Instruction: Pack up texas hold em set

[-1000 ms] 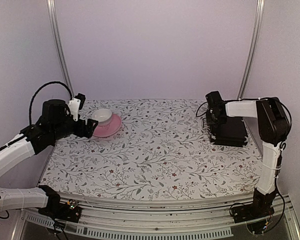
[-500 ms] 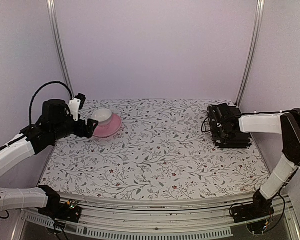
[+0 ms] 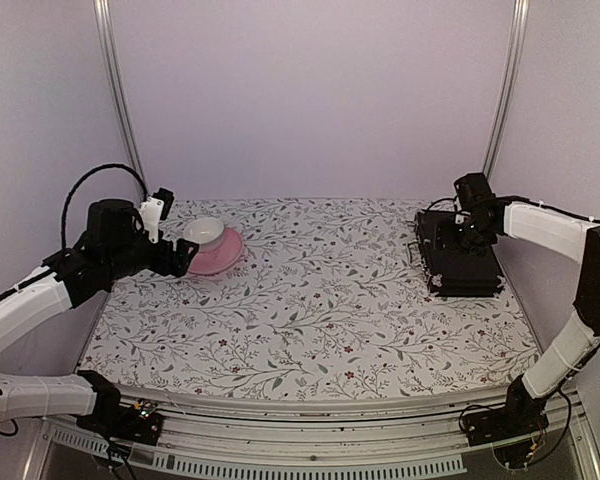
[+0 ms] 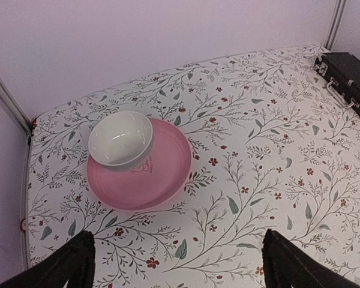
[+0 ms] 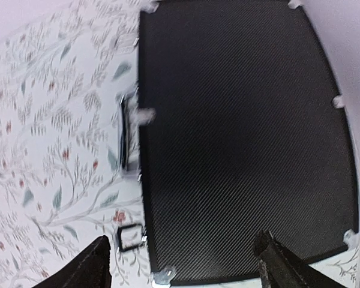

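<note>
The texas hold em set shows as a flat black case (image 3: 462, 268) with metal corners, lying shut at the table's right side. Its woven lid (image 5: 240, 138) fills the right wrist view, with the handle (image 5: 125, 139) and a latch (image 5: 129, 236) on its left edge. My right gripper (image 3: 460, 232) hovers over the case's near end, open (image 5: 189, 267), with only the lid showing between its fingers. My left gripper (image 3: 180, 258) sits at the far left, wide open (image 4: 180, 267) over bare cloth. The case's corner (image 4: 348, 72) is visible far off in the left wrist view.
A pink saucer (image 3: 223, 256) with a white cup (image 3: 205, 232) on it stands just beyond my left gripper, also seen as saucer (image 4: 165, 177) and cup (image 4: 120, 138). A floral cloth (image 3: 320, 300) covers the table. Walls close in at the back and both sides.
My right gripper has opened wider and swung from the case's left end back towards the right, above the lid. The left arm, saucer and cup have not moved.
</note>
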`<action>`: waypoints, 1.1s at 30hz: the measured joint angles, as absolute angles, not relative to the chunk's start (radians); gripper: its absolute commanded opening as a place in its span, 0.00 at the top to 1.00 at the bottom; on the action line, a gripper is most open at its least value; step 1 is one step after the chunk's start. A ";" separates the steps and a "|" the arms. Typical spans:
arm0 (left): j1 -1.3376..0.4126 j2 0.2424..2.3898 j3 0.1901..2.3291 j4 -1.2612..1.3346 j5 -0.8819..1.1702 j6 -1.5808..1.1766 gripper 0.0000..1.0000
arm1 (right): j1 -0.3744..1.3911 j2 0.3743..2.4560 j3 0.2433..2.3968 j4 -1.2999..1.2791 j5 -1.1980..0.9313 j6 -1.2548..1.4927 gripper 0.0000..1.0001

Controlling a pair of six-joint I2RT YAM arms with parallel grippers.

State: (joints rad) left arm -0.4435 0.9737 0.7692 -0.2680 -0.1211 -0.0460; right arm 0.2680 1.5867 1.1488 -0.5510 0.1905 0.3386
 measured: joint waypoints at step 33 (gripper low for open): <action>-0.443 1.033 0.771 -0.257 -0.102 -0.042 0.07 | -0.270 2.140 1.554 -0.382 -0.532 -0.081 0.16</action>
State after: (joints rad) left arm -0.4427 1.0328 0.7708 -0.2565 -0.1020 -0.0418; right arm -0.2703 2.1403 1.5543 -0.3817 -0.5320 -0.0811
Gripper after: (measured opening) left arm 0.953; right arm 0.846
